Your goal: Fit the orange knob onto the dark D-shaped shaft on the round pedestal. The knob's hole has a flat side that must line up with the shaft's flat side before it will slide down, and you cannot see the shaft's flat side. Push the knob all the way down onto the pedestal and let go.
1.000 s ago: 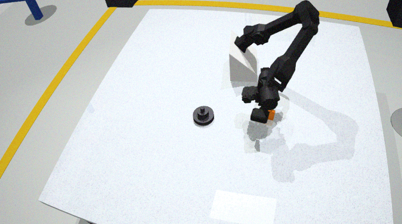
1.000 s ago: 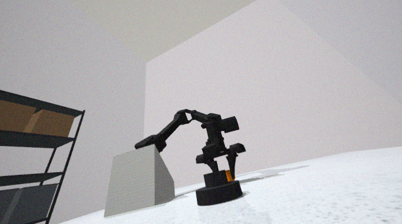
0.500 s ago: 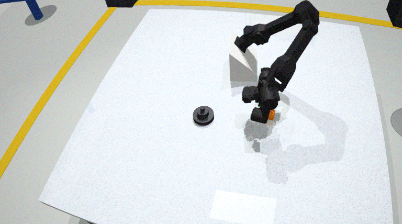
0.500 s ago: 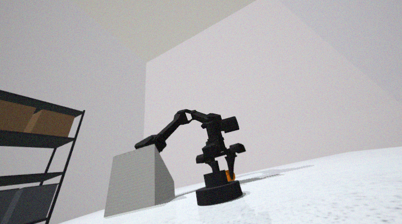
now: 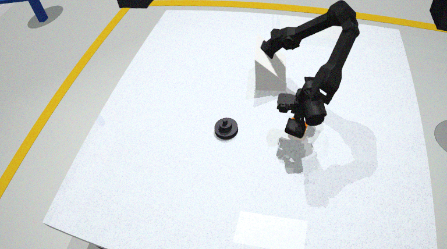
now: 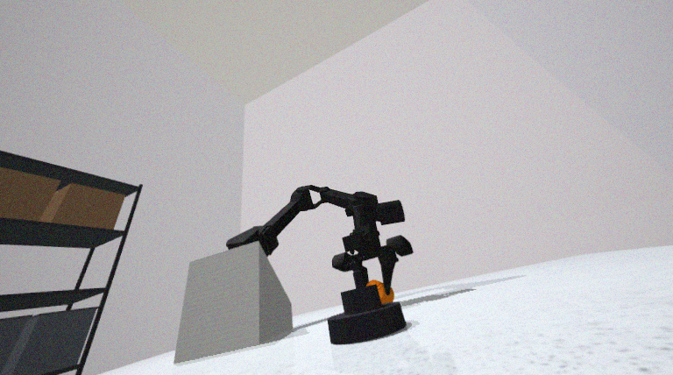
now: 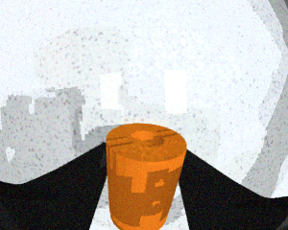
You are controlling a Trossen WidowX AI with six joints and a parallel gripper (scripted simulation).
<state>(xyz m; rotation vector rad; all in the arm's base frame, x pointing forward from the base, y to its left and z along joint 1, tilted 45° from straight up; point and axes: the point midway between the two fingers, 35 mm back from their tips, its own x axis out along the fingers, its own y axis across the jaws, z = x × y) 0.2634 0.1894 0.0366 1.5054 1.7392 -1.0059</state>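
the gripper point(image 5: 299, 127) point(image 6: 376, 287) point(image 7: 144, 152) is closed on the orange knob point(image 5: 306, 127) point(image 6: 382, 296) point(image 7: 145, 177), its black fingers pressing on opposite sides. the wrist view shows the knob's round end face and the hole in it; i can't tell how the hole's flat side is turned. whether the knob's bottom touches the white table point(image 5: 165, 167) point(image 6: 546, 311) point(image 7: 206, 38) is hidden.

the round pedestal point(image 5: 225, 135) point(image 6: 367, 329) stands on the table, well apart from the knob in the top view, with its dark shaft point(image 5: 224, 121) pointing up, so the knob is off the shaft. the arm point(image 5: 343, 45) point(image 6: 285, 217) reaches out from a gray block point(image 5: 270, 78) point(image 6: 223, 301).
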